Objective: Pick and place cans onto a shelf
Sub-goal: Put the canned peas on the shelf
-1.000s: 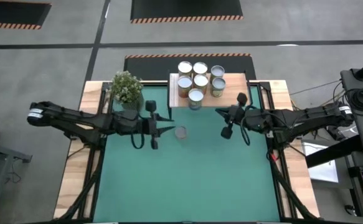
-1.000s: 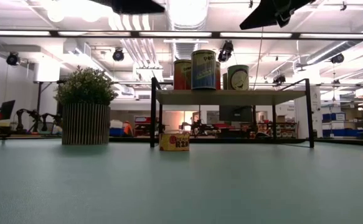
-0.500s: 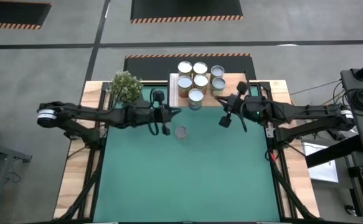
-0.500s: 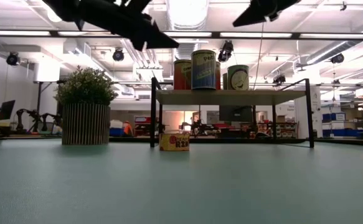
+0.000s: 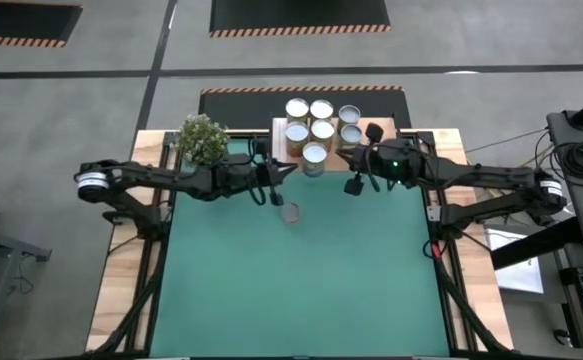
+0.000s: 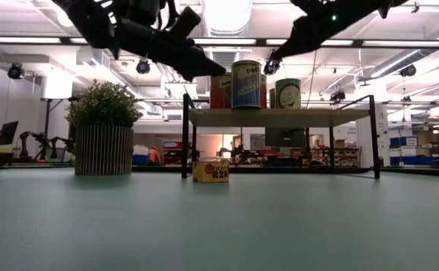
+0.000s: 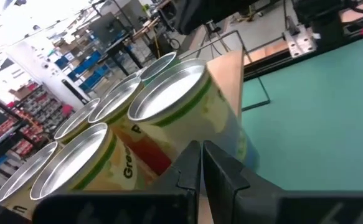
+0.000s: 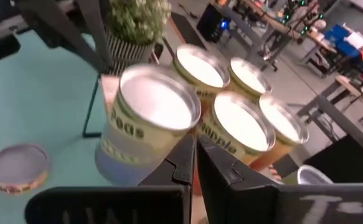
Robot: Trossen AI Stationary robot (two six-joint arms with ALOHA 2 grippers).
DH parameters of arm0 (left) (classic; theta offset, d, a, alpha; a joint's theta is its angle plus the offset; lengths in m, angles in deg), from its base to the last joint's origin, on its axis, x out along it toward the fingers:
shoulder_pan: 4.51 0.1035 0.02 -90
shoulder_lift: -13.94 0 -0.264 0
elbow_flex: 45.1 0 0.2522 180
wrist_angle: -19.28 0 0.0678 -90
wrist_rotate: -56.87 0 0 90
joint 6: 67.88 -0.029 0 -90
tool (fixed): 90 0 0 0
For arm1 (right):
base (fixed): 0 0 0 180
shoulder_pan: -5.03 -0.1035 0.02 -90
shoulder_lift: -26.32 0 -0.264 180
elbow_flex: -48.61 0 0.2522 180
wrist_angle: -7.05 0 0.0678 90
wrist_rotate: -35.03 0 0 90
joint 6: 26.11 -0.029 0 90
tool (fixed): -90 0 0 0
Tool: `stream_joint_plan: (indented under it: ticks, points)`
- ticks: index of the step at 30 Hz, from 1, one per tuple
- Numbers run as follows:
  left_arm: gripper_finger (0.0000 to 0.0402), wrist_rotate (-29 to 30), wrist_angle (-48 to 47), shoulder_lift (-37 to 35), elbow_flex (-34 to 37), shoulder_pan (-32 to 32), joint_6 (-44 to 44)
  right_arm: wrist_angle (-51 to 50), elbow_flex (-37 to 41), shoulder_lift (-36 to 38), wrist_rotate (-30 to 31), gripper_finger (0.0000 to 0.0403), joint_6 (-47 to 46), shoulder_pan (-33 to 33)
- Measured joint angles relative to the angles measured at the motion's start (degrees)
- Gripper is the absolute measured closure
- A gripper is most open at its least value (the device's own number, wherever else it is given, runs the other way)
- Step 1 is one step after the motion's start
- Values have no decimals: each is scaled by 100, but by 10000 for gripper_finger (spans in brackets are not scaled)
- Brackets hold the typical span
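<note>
cans on shelf, one can before it

Grey concrete floor, hazard-striped mats, bright ceiling lights.

My high camera looks straight down on the whole table, with both arms reaching in from the sides. My low camera sits at mat height, looking level across to the shelf and the room behind. Each wrist camera looks forward past its own closed fingers, close to the cans just ahead of them. All four views share the shelf's cans; the right wrist view and both fixed views also catch the plant.
</note>
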Motion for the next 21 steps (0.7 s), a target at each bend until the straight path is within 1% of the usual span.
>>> stream_joint_plan:
  ticks: [3,9,21]
  points:
    - [401,0,140,183,-75,58,2,0,82,-21,0,394,-2,65]
    - [402,0,102,566,-388,80,4,14,107,-18,1,394,-10,87]
    - [402,82,34,893,-708,80,143,-183,113,-20,0,394,-172,87]
